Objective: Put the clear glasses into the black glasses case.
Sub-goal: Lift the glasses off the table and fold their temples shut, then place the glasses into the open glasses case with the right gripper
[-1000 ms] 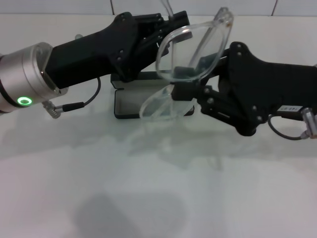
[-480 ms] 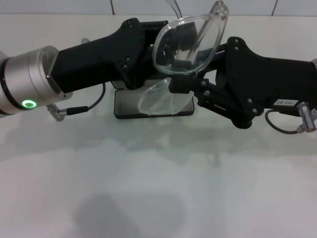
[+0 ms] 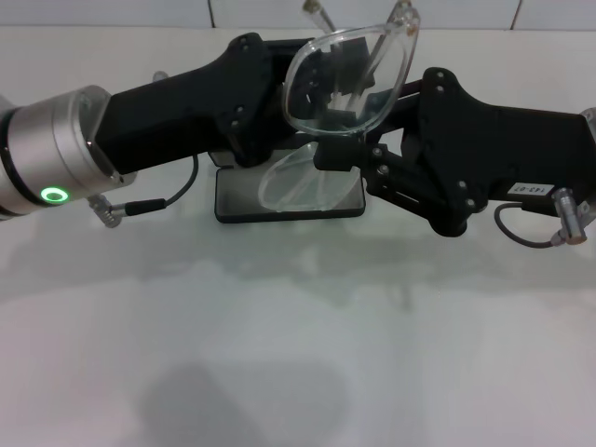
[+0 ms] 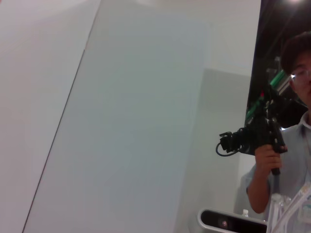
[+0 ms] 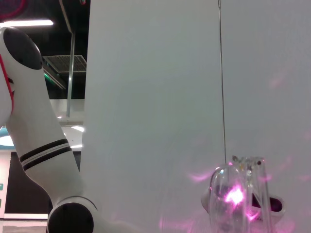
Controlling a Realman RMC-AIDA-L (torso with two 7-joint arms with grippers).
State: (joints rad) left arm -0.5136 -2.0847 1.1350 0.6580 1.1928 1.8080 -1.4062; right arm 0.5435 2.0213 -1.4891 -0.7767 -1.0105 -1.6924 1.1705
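**Both arms meet over the open case with the glasses held up between them**

The clear glasses [image 3: 343,79] hang in the air above the black glasses case [image 3: 237,194], tilted so the lens faces up and toward the bench's near edge, with the two arm tips pointing toward the far edge. One lens half stands high between the arms; the other is also held high, well above the case's grey lining. The case lies open and flat on the white bench [image 3: 298,335], near its far edge, about midway between the left and right sides.

The left gripper [image 3: 293,88] reaches in from the left side and sits behind the upper lens; its jaws are hidden by its own body and the lens, so I cannot tell how they stand. The right gripper [image 3: 349,154] reaches in from the right side, and its jaws are closed narrowly on the glasses at the middle, near the nose bridge.

In the right wrist view a piece of the clear glasses [image 5: 235,196] shows against a pale wall [image 5: 160,97]. In the left wrist view a person [image 4: 286,145] holds a camera [image 4: 252,136].
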